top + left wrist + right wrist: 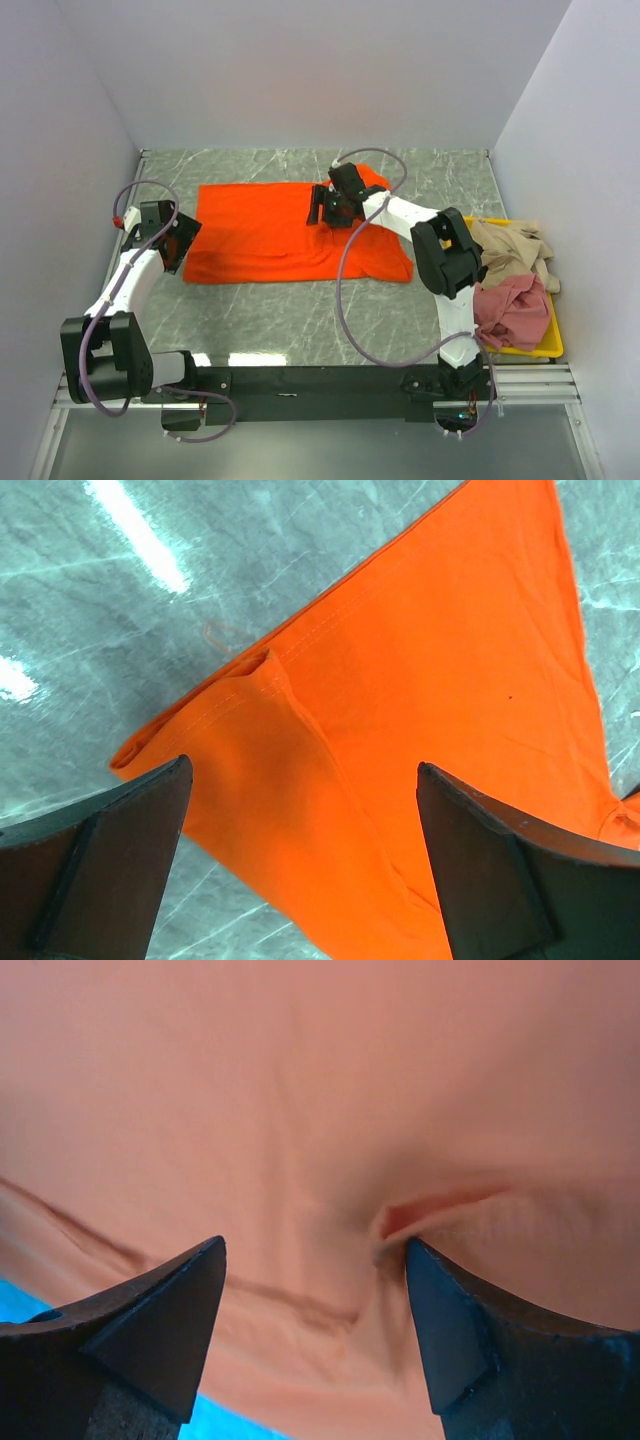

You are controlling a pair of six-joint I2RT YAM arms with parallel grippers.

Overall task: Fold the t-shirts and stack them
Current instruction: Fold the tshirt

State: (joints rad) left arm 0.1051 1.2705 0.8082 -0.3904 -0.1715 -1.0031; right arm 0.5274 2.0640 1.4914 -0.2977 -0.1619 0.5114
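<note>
You are looking at three t-shirts, one bin and two tools. The orange-red t-shirt [270, 235] is lying spread flat across the middle of the bench [280, 325], alone. The dusty pink t-shirt [515, 310] and the beige t-shirt [510, 250] are sitting crumpled in the yellow bin [553, 335] at the bench's right edge, with the beige one on the far side and the pink one on the near side.

Your left tool [305, 770] is hovering with its fingers spread wide over the orange-red shirt's left edge, where a folded corner is showing and bare marble is lying just beyond. Your right tool [312, 1248] is sitting low over the shirt's far right part, also spread and gripping nothing. A small pucker of cloth is rising beside one fingertip.

For room, you are getting a broad bare strip between the shirt's near hem and the arm bases, and a narrower strip behind it. The shirt's near right corner is lying near the bin, but apart from it. Walls are closing the bench on the left, far and right sides.
</note>
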